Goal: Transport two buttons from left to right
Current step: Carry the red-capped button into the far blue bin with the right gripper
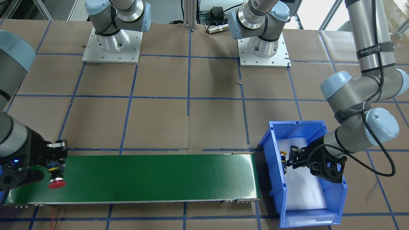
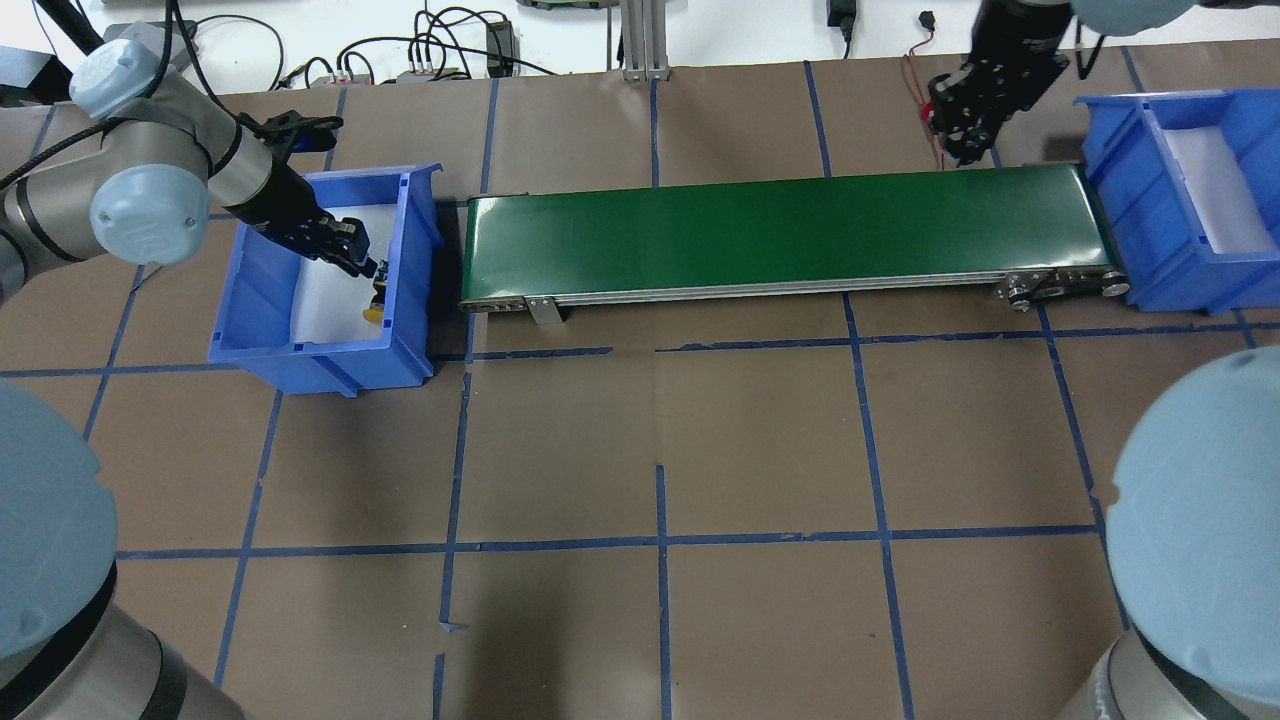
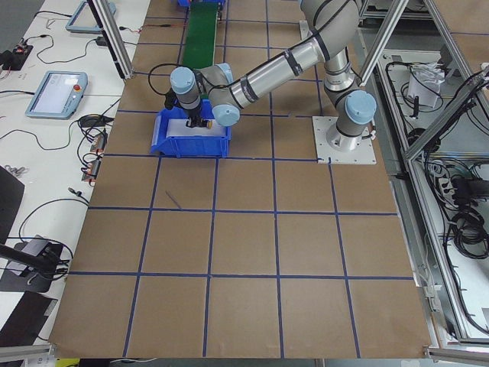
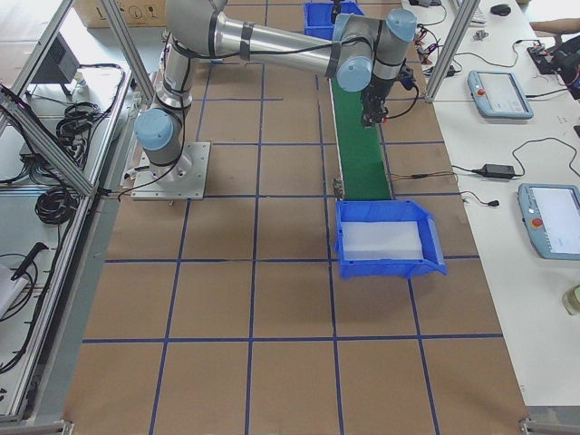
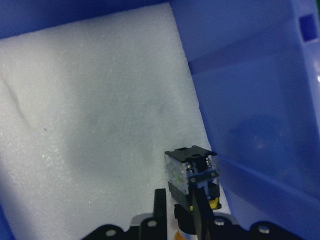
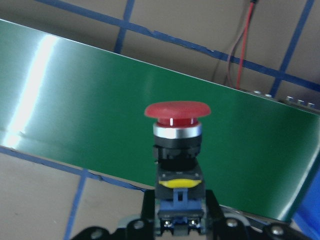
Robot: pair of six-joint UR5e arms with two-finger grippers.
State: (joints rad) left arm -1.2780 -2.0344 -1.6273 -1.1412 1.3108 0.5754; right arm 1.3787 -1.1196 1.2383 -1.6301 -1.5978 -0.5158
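One red button (image 6: 177,125) sits in right gripper (image 6: 180,210); left gripper (image 5: 180,207) half-hides yellow button (image 5: 191,167).

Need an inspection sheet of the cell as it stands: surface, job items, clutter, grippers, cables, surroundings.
Surface: table in brown paper, blue tape grid; green conveyor runs between left blue bin and right blue bin.
Job's things: red button held over conveyor's right end; yellow button in left blue bin, on white foam.
Clutter: metal cylinder between arm bases.
Grippers: right gripper shut on red button; left gripper at yellow button, grip unclear.
Cables: red wire beside conveyor.
Surroundings: teach pendants on side bench.
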